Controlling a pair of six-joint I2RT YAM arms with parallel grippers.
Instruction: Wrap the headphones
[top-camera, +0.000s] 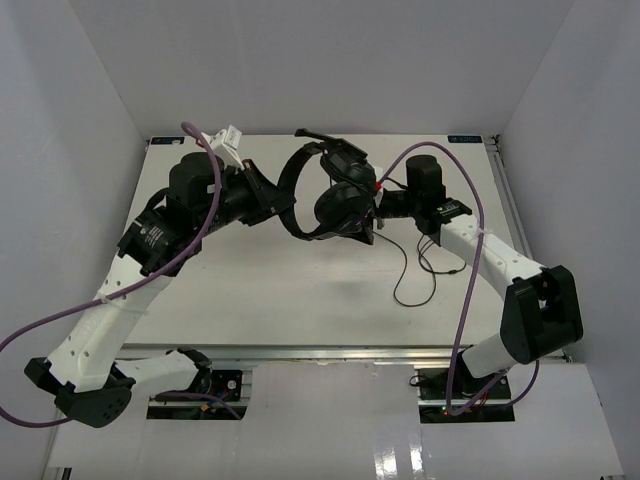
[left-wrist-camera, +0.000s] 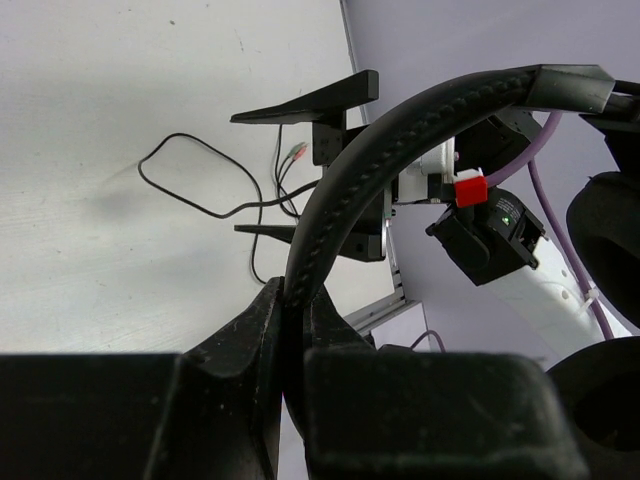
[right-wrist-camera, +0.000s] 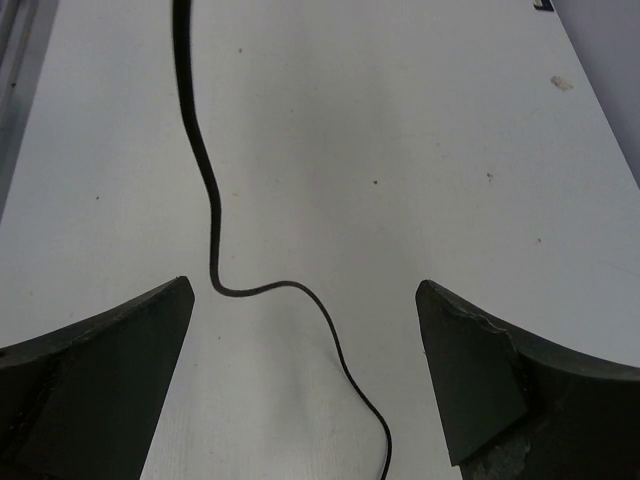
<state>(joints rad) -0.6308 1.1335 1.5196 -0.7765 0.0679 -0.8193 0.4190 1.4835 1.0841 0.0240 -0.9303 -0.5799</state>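
The black headphones (top-camera: 335, 200) hang above the table's middle back, held by the headband (left-wrist-camera: 400, 150). My left gripper (top-camera: 278, 200) is shut on the headband's lower part, as the left wrist view shows (left-wrist-camera: 295, 310). Two padded cups (top-camera: 345, 160) hang to the right, and the boom mic (top-camera: 310, 133) points back left. The thin black cord (top-camera: 415, 280) trails down onto the table in loose loops, with its plugs (left-wrist-camera: 295, 152) lying flat. My right gripper (top-camera: 368, 215) is open beside the lower cup. In the right wrist view its fingers (right-wrist-camera: 500, 370) straddle the cord (right-wrist-camera: 210, 230) on the table without touching it.
Purple arm cables (top-camera: 470, 250) loop over both arms. The white table (top-camera: 270, 290) ends at a metal rail (top-camera: 330, 352) along the near edge. White walls close in the left, back and right sides.
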